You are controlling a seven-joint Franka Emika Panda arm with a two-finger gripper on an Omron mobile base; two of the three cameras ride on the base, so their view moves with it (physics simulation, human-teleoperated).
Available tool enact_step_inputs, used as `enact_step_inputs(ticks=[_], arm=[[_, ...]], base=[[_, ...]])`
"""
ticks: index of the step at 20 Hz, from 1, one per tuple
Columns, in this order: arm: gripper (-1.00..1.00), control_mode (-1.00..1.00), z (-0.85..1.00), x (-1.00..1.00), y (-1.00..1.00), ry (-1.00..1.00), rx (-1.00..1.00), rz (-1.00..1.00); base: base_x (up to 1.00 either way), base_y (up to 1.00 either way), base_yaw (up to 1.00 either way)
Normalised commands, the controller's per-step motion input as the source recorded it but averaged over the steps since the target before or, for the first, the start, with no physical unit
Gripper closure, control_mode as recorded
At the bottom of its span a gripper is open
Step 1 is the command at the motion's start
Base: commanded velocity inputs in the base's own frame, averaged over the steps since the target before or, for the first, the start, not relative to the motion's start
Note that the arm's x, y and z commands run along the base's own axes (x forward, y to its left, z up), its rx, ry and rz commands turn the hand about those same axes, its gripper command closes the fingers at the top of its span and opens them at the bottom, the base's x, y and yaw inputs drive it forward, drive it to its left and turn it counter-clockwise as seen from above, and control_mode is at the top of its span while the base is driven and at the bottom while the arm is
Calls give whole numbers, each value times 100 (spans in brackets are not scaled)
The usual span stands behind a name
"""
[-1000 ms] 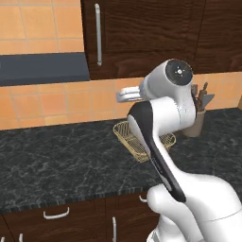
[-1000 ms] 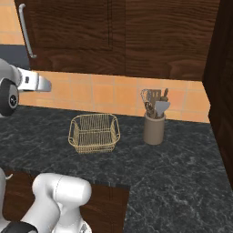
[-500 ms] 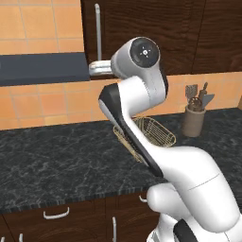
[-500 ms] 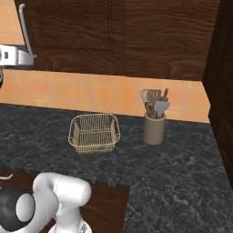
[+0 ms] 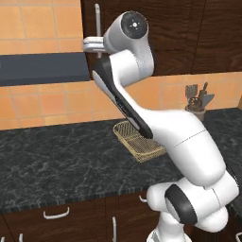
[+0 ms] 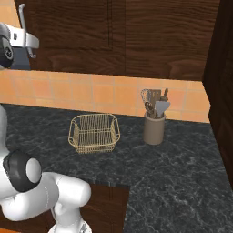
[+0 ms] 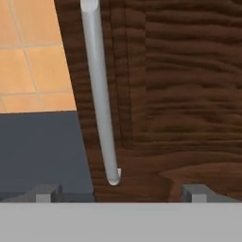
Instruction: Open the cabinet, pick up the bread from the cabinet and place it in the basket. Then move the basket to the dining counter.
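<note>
tool (image 7: 118,194) spread wide, holding nothing, just short of cabinet (image 7: 179,94) door; handle (image 7: 99,94) runs vertical, its lower end between the fingertips (image 7: 45,193), slightly left of centre; basket (image 6: 94,133) on surface (image 6: 173,177) well below handle

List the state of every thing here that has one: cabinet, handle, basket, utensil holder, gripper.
Cabinet: door shut, flush with the front.
Handle: upright, ungrasped; its lower end lies between the jaws' tips, ahead of them.
Basket: upright on the black counter, empty.
Utensil holder: upright, holding utensils, right of the basket and apart from it.
Gripper: open, raised to the handle.
</note>
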Motion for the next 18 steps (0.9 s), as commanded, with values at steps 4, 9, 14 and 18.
enact_step_inputs(ticks=[4,9,14,18], arm=[[-100,-100,8,62,23,0,4,0],[-100,-100,-1,52,10,-1,3,0],[-100,-100,-13,42,0,-13,6,0],[-100,-100,-17,61,6,-14,7,-1]], base=[[0,0,0],[0,0,0],[0,0,0],[0,0,0]])
